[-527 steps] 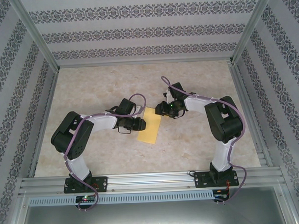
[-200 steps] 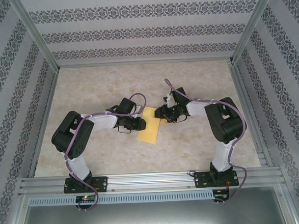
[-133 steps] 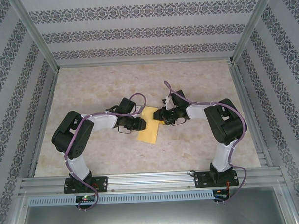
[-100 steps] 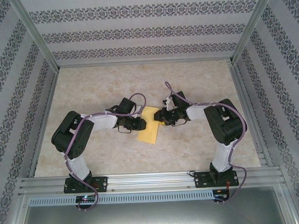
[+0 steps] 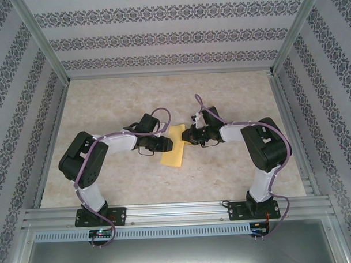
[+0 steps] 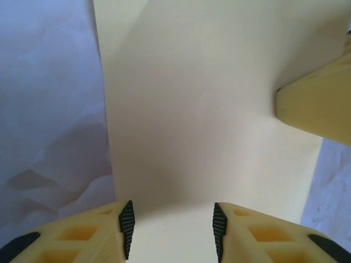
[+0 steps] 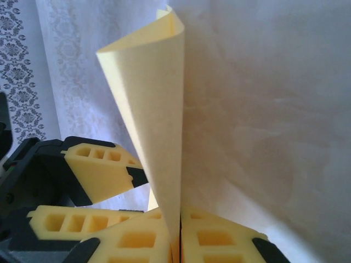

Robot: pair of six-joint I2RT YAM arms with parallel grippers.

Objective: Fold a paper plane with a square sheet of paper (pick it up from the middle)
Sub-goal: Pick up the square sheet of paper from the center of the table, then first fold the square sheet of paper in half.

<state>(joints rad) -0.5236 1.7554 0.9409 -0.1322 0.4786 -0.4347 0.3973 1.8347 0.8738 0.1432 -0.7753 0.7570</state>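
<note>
Sheet (image 5: 172,150) lies mid-table and shows from above as a narrow strip, long axis 12 to 6 o'clock, far end leaning slightly toward 1. My right gripper (image 7: 176,244), jaws pressed together, pinches the 3 o'clock edge near the far end. That flap stands upright, corner pointing up. My left gripper (image 6: 173,233), jaws spread, sits at the 9 o'clock edge, with flat sheet between the pads. Bare table (image 5: 122,104) all round, walls well apart.
</note>
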